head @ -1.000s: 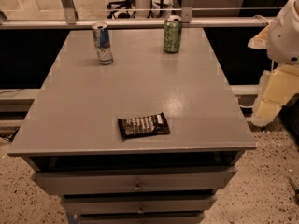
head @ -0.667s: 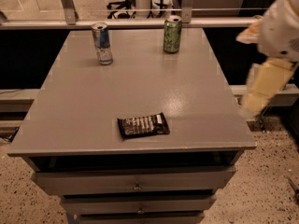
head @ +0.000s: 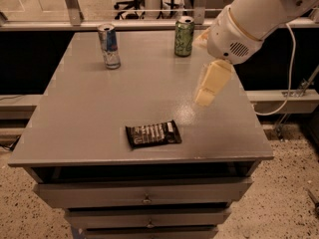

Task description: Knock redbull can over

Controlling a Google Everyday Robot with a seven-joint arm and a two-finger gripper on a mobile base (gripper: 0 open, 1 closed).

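The redbull can [head: 109,46] stands upright at the far left of the grey table top [head: 99,108]; it is slim, blue and silver, with a silver top. My gripper [head: 210,84] hangs from the white arm [head: 249,19] above the right part of the table, well to the right of the can and nearer the camera. Its cream-coloured fingers point down toward the table and touch nothing.
A wider green can [head: 184,36] stands upright at the far centre-right, just behind and left of the arm. A dark snack-bar wrapper [head: 152,134] lies flat near the front middle. Drawers sit below the front edge. A railing and office chairs lie beyond the table.
The arm has swung in from beyond the table's right edge to over the right part of the top. Both cans and the wrapper have not moved.
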